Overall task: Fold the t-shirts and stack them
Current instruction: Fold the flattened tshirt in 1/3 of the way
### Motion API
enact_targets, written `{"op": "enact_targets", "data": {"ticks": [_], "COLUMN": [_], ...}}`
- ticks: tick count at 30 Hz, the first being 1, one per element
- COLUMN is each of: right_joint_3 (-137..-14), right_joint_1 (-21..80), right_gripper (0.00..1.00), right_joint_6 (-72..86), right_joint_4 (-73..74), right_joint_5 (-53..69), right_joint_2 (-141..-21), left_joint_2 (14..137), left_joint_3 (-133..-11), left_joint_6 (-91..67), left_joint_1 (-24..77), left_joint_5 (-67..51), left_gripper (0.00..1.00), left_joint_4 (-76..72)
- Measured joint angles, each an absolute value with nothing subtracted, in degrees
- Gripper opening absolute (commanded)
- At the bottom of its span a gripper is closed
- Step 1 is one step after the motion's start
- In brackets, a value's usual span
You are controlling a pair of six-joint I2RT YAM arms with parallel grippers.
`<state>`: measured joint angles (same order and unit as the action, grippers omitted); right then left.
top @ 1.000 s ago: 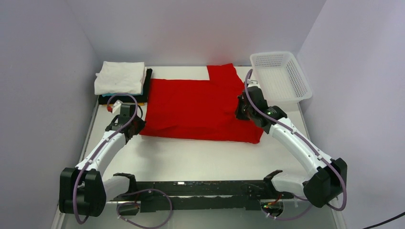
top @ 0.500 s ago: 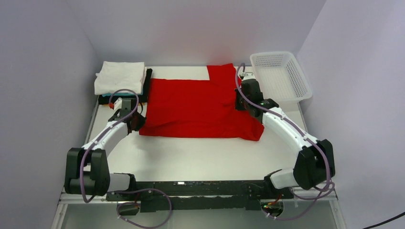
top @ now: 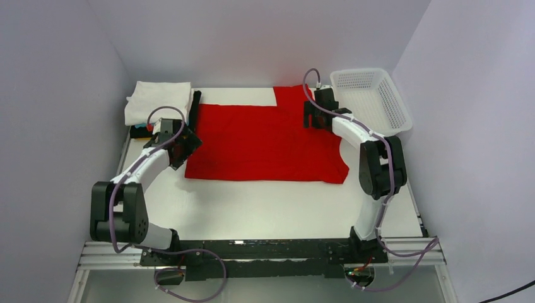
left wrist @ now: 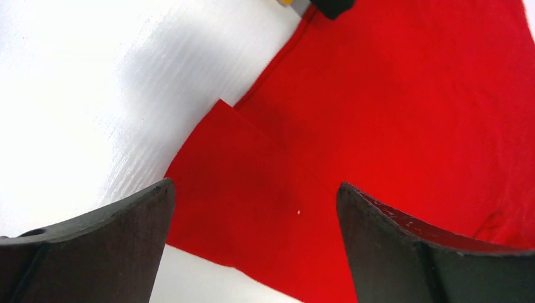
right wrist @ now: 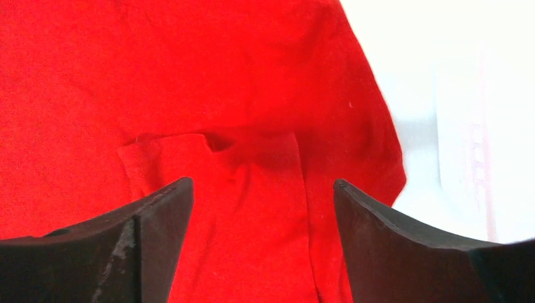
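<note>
The bright red t-shirt (top: 265, 142) lies spread flat across the middle of the table, with one sleeve (top: 293, 95) pointing to the back. My left gripper (top: 186, 144) hovers open over the shirt's left edge, and the left wrist view shows red cloth (left wrist: 391, 95) below its spread fingers (left wrist: 94, 246). Open too, my right gripper (top: 310, 117) is over the shirt's back right part, above a small creased flap (right wrist: 170, 151). Neither holds anything. Folded t-shirts are stacked at the back left, a white one (top: 158, 101) on top and a black one (top: 196, 104) showing beneath.
A white mesh basket (top: 372, 101) stands at the back right, just beyond the right arm. Bare white table (top: 252, 208) runs between the shirt and the arm bases. Walls close in on the left, back and right.
Both grippers were shut on the red shirt's edges. They moved toward the back, opened and let the cloth go, and it now lies flatter.
</note>
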<state>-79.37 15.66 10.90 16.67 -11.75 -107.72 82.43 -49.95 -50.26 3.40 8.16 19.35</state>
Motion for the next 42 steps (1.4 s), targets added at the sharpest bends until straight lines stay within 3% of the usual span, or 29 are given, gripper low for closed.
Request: {"op": "enact_targets", "data": {"ticks": [1, 11, 20, 25, 42], "right_joint_3": [-79.33, -59.24, -57.76, -55.42, -35.20], "right_joint_1": [15.40, 16.08, 16.36, 16.40, 17.61], "right_gripper": [1.00, 1.00, 1.00, 1.00, 1.00], "right_joint_6": [11.51, 18.35, 22.04, 22.87, 28.97], "right_joint_4": [16.86, 11.14, 7.18, 5.80, 13.61], "right_joint_5": [-11.81, 2.26, 7.99, 6.48, 4.91], "right_joint_2": [-107.79, -91.81, -99.83, -99.77, -76.79], "left_joint_2": [81.67, 78.98, 97.95, 100.12, 81.21], "left_joint_3": [-49.95, -49.93, -58.22, -57.80, -35.68], "left_joint_6": [-49.98, -44.86, -41.15, -41.10, -45.82], "left_joint_1": [3.40, 6.81, 14.81, 14.85, 24.40], "left_joint_5": [7.86, -4.40, -11.00, -12.12, -9.96], "left_gripper": [1.00, 0.99, 0.99, 0.99, 0.99], "left_joint_4": [19.73, 14.70, 11.35, 10.22, 4.14]}}
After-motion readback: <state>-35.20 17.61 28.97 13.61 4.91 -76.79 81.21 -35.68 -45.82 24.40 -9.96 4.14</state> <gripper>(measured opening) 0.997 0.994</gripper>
